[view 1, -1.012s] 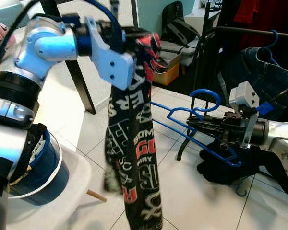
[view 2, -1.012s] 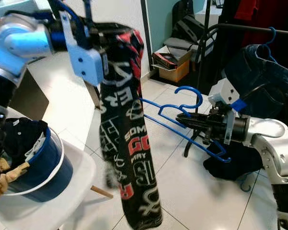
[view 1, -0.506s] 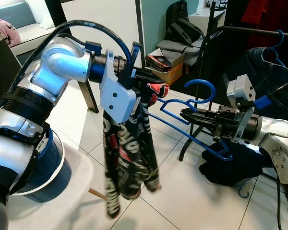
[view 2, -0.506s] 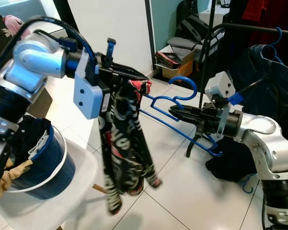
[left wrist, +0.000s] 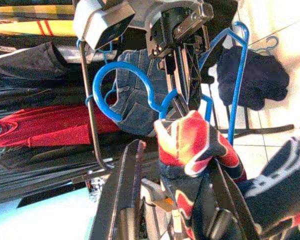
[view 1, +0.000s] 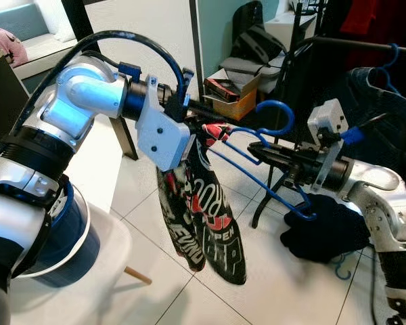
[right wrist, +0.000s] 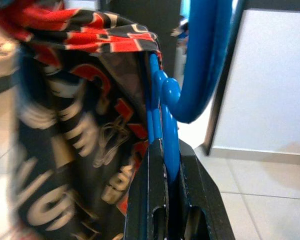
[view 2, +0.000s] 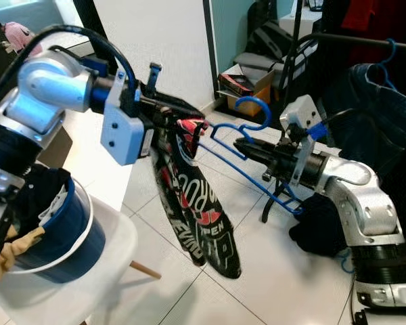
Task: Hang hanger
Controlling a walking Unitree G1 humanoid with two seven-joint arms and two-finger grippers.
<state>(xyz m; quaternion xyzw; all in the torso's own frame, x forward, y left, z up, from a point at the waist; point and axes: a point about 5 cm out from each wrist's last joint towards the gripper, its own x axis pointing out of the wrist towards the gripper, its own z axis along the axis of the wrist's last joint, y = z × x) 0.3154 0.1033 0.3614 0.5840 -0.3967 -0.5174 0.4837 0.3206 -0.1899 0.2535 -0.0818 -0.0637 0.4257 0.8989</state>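
Left eye view, item one: I logged a blue plastic hanger (view 1: 267, 159) held out in the air between my two arms, above the tiled floor (view 1: 257, 271), hook uppermost and its frame slanting down toward the right. My right gripper (view 1: 260, 150) had its jaws pinched narrow on the hanger's neck just below the hook; the right wrist view showed the blue bar (right wrist: 167, 135) clamped between the two black fingers (right wrist: 147, 200).

Item two: a black garment with red and white lettering (view 1: 206, 217) hung from my left gripper (view 1: 206, 125), its top bunched over one finger of the jaws, which were open. The bunched top sat right against the near end of the hanger. In the left wrist view the red and white fold (left wrist: 192, 142) lay just in front of the hanger hook (left wrist: 115, 85).

Surroundings, as recorded: a dark clothes rail (view 1: 365, 44) behind the right arm with a denim piece (view 1: 386, 108) on another blue hanger; a dark heap (view 1: 325, 233) on the floor below; a blue bucket (view 1: 57, 244) on a white surface (view 1: 88, 291) at lower left; a cardboard box (view 1: 233, 101) farther back.
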